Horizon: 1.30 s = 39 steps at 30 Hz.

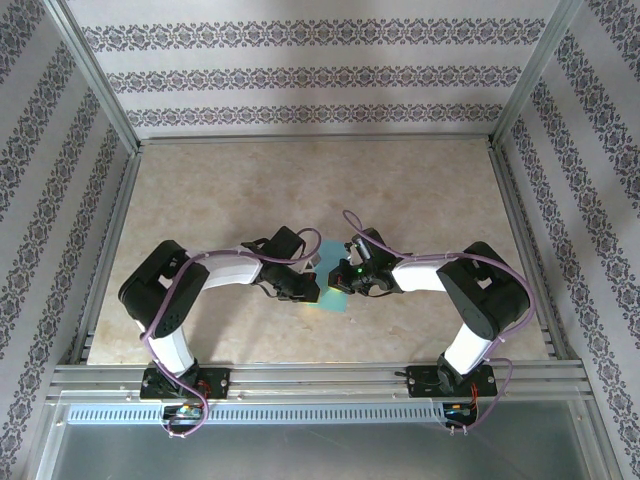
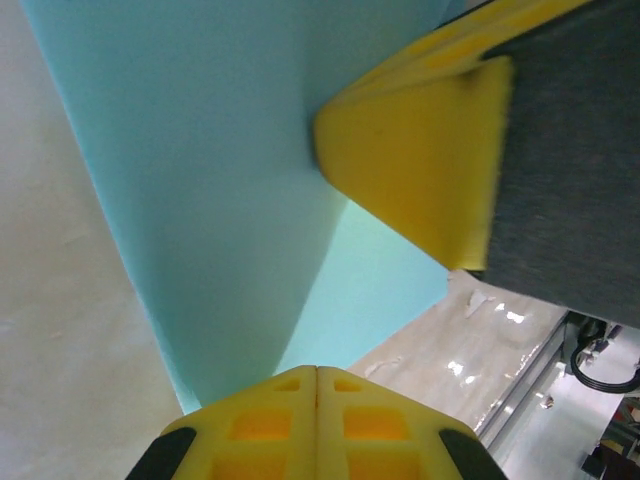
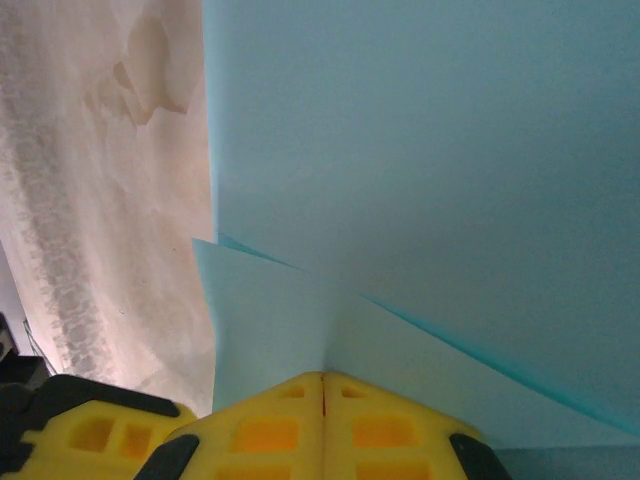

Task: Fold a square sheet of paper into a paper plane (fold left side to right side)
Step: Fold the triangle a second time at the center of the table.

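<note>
Left fingers [image 2: 260, 425] clenched on teal paper sheet [image 2: 200, 180] | right fingers [image 3: 265, 435] clenched on same sheet | sheet between both arms, mid bench [image 1: 250, 190]

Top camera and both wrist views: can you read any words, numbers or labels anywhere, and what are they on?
None can be read.
The square sheet of paper is plain teal.
The yellow fingers bear no lettering.
The wallpaper carries an ornamental pattern, not words.
</note>
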Tool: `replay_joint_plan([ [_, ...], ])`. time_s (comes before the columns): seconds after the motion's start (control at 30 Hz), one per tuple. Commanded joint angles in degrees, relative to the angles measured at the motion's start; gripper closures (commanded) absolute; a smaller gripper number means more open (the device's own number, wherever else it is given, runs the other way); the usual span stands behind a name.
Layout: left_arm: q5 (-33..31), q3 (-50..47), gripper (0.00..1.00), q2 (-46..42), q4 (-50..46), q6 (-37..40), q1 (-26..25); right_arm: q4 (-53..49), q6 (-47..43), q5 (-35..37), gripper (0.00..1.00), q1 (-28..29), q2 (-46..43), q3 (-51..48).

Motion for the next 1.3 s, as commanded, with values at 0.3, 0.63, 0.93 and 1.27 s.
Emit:
replay_joint_plan([
  [0.3, -2.71, 0.88, 1.00, 1.86, -1.62, 2.05, -0.63, -7.88, -2.39, 5.06, 1.00, -0.25, 2.42, -0.96],
  [0.63, -2.72, -2.64, 1.00, 1.60, 1.99, -0.50, -0.11, -8.32, -2.93, 5.15, 1.00, -0.50, 3.09, -1.04],
  [0.93, -1.04, -9.90, 1.00, -1.45, 6.29, -4.60, 1.32, -8.94, -3.88, 5.37, 1.00, -1.44, 3.36, -1.22],
  [1.27, -0.26, -15.02, 1.00, -6.18, 6.28, -4.92, 3.77, -9.04, -4.89, 5.07, 1.00, -1.85, 2.54, -1.22],
])
